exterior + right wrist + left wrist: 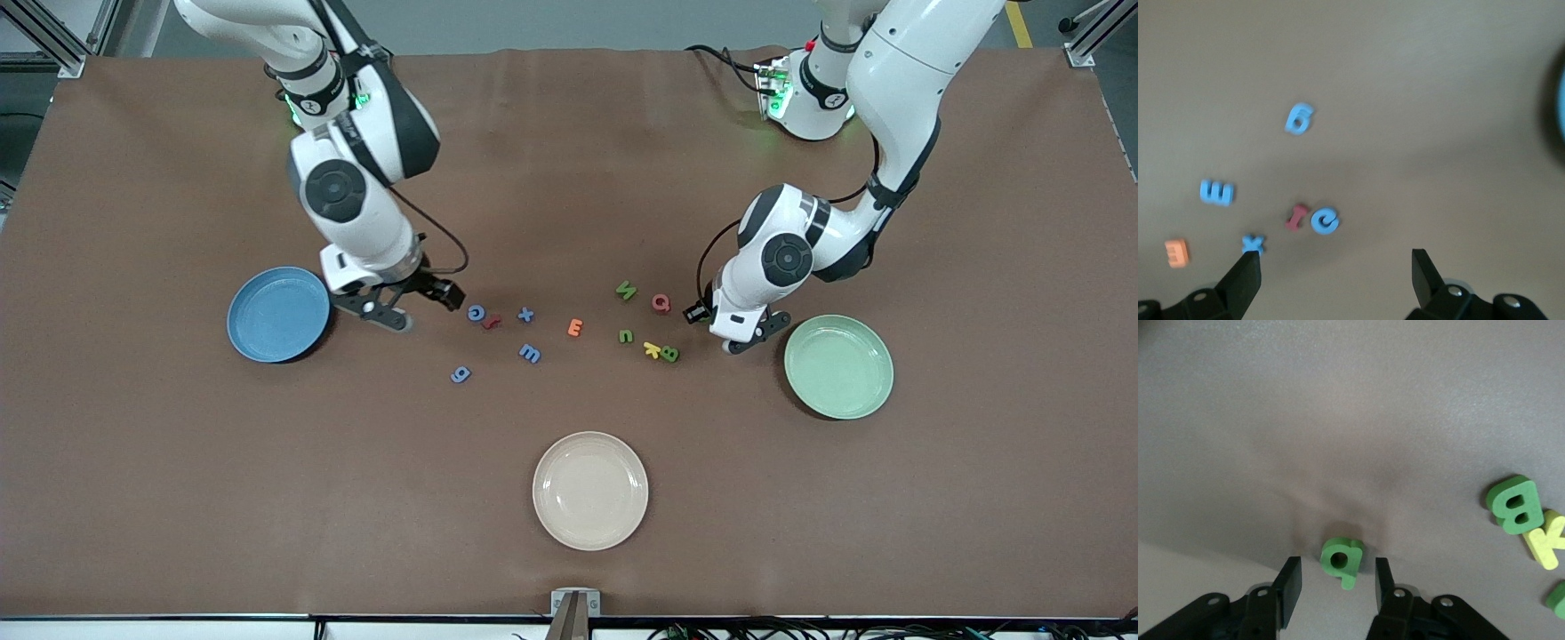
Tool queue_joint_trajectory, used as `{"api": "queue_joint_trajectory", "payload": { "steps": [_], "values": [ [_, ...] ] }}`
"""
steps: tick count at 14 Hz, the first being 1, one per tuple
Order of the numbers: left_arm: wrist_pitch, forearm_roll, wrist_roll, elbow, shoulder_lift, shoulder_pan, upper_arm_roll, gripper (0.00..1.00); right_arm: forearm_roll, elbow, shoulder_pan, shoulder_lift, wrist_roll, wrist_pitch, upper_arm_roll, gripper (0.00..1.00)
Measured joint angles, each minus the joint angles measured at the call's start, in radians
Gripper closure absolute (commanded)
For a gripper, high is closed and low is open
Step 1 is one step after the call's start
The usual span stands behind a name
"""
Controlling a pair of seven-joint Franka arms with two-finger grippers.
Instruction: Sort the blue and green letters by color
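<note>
Four blue letters lie mid-table toward the right arm's end: a ring shape (476, 312), an x (525, 314), an m (530, 353) and a g (460, 374). My right gripper (391, 316) hangs open and empty over the cloth between them and the blue plate (278, 314); its wrist view shows the ring shape (1325, 221) and the x (1253, 243). Green letters N (626, 290), u (626, 336) and B (669, 354) lie toward the green plate (838, 366). Beside that plate my left gripper (742, 342) is low and open. A small green letter (1341, 560) lies flat between its fingertips, with a gap on each side.
A beige plate (590, 490) sits nearest the front camera, mid-table. A red letter (491, 323) touches the blue ring shape. An orange E (575, 327), a pink Q (661, 303) and a yellow K (653, 348) lie among the others, the K against the green B. All three plates are empty.
</note>
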Motion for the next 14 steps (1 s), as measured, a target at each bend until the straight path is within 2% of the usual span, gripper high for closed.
{"api": "queue_joint_trajectory", "payload": {
  "steps": [2,3,5,6,8,11,14],
  "values": [
    [0.0,0.006,0.0,0.004,0.007,0.0,0.001,0.58,0.0,-0.023,0.017,0.004,-0.079,0.024,0.0,0.0],
    [0.001,0.012,0.0,0.005,0.008,0.0,0.003,0.67,0.0,-0.025,0.02,0.009,-0.106,0.033,-0.001,0.0],
    [0.0,0.019,0.0,0.005,0.01,0.0,0.006,0.94,0.0,-0.031,0.035,0.031,-0.132,0.062,-0.001,0.05],
    [0.0,0.019,0.0,0.005,0.01,0.0,0.006,1.0,0.0,-0.037,0.045,0.05,-0.142,0.088,-0.001,0.11],
    [-0.001,0.02,0.0,0.005,0.01,0.0,0.006,1.0,0.0,-0.049,0.062,0.098,-0.168,0.141,-0.001,0.16],
    [0.001,0.022,0.0,0.013,0.007,0.005,0.007,1.0,0.0,-0.066,0.081,0.168,-0.18,0.222,-0.001,0.17],
    [-0.045,0.025,0.0,0.044,-0.039,0.036,0.008,1.0,0.0,-0.07,0.083,0.209,-0.198,0.241,-0.001,0.18]
  ]
}}
